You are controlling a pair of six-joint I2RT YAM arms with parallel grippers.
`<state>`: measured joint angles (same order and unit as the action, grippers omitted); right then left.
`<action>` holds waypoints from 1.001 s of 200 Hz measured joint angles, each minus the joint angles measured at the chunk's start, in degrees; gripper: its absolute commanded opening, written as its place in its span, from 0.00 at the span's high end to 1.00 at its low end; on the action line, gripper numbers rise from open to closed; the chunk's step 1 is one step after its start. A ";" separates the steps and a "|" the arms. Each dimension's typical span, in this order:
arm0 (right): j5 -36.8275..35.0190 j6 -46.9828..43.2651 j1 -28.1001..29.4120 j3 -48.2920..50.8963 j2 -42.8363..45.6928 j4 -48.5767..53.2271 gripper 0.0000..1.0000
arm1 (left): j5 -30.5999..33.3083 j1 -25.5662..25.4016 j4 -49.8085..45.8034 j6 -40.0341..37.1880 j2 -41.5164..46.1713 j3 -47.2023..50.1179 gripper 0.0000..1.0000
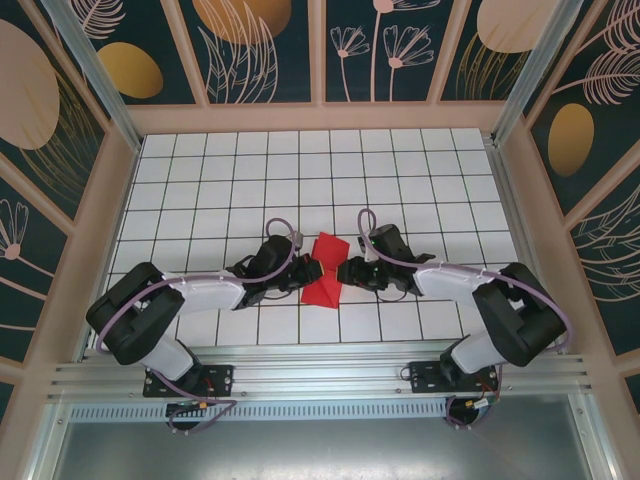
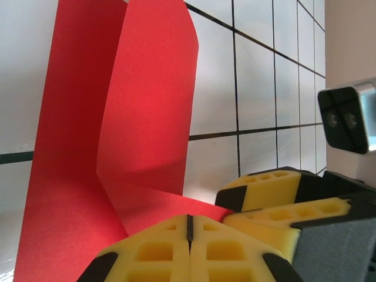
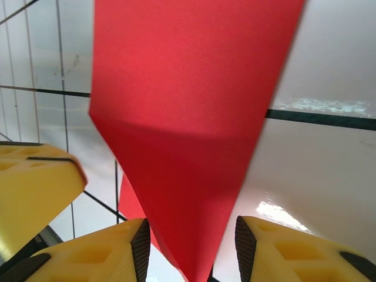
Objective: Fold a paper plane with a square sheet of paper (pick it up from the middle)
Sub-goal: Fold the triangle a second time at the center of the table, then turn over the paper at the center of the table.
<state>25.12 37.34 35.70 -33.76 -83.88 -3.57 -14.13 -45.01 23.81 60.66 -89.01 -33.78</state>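
Top view gives the layout: square sheet of paper point(image 1: 323, 270), bright red and partly folded, sits just 6 o'clock of desk point(image 1: 250, 170) centre, w/ one flap toward 12 and a wider flap toward 6. Left gripper point(image 1: 300, 272) is at its 9 o'clock edge and right gripper point(image 1: 350, 270) at its 3 o'clock edge, both arms reaching in low from the near corners. From up there the fingers are too small to read. Left wrist view fills that in: the yellow pads are pressed together, no gap at the seam, and the red paper runs right up to their tips, so tips touch it; can't tell if a fold is caught between them. Same view shows the sheet creased lengthwise, two panels rising toward 12 o'clock and lifted off the desk, plus the right gripper's yellow fingers point(image 2: 264, 191) just beside at 3 o'clock, almost touching, w/ the right wrist cam point(image 2: 346, 120) above them. Right wrist view shows its own fingers point(image 3: 282, 252) spread apart, a pointed red flap hanging down between them w/ a clear gap on the 3 o'clock side; nothing gripped. Left gripper's pad sits at its 9 o'clock. Room: bare white grid runs wide toward 12, 9 and 3 o'clock up to the frame walls. Toward 6 there's abt one row of tiles, then the metal rail point(image 1: 320, 365) at the desk edge.
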 measured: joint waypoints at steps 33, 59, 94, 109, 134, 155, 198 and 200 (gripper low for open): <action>-0.04 0.55 0.00 -0.04 -2.38 -0.20 0.55 | -1.16 -0.02 1.73 0.00 -3.02 -0.33 0.96; -0.02 0.57 0.00 -0.42 -3.58 -0.59 0.55 | -1.77 0.00 2.14 0.00 -6.05 -1.46 0.97; -0.02 0.59 0.00 -1.60 -4.74 -0.98 0.56 | -1.73 -0.02 2.19 0.00 -7.93 -2.08 0.98; -0.02 0.74 0.00 -2.01 -5.44 -1.20 0.56 | -1.70 -0.02 2.10 0.00 -8.33 -2.08 0.98; -0.02 1.05 0.00 -2.47 -6.43 -1.22 0.56 | -1.70 0.00 2.16 0.00 -8.39 -2.03 0.98; -0.02 1.68 -0.04 -2.54 -6.71 -1.49 0.56 | -1.75 -0.02 2.80 0.00 -9.46 -1.95 0.98; 0.24 2.69 -0.22 -2.54 -6.99 -1.77 0.58 | -1.77 -0.02 3.02 0.00 -10.88 -1.64 0.98; 0.26 2.73 -0.22 -2.54 -7.02 -1.77 0.58 | -1.75 -0.02 3.02 0.00 -10.91 -1.64 0.98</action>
<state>25.39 40.07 35.48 -36.29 -90.89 -5.34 -15.88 -45.04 26.83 60.66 -99.92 -35.42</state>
